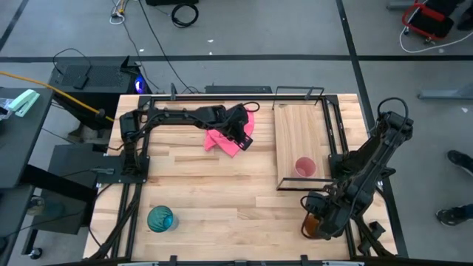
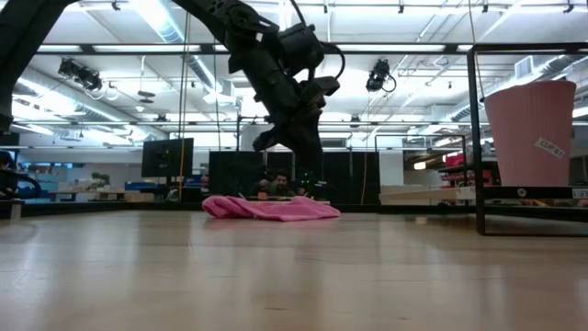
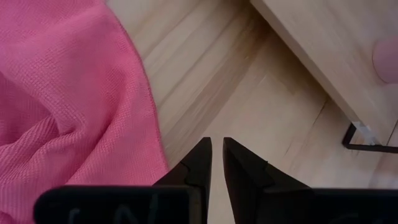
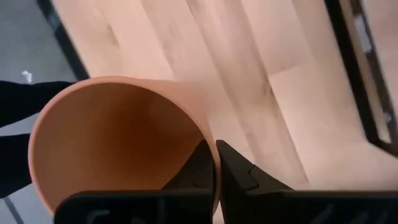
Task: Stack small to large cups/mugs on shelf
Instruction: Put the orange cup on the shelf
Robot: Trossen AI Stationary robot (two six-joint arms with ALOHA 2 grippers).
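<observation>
Pinched by its rim in the closed right end effector (image 4: 214, 163), the orange cup (image 4: 118, 134) could be dropped if jolted; the left end effector (image 3: 216, 163) is nearly closed, empty.

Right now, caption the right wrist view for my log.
Right gripper jaws pinching the orange cup rim above the tabletop.

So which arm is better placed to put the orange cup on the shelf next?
The right arm. Its claw is shut on the orange cup's rim, just off the shelf's near end where the pink cup stands. The left claw is shut and empty by the cloth.
</observation>
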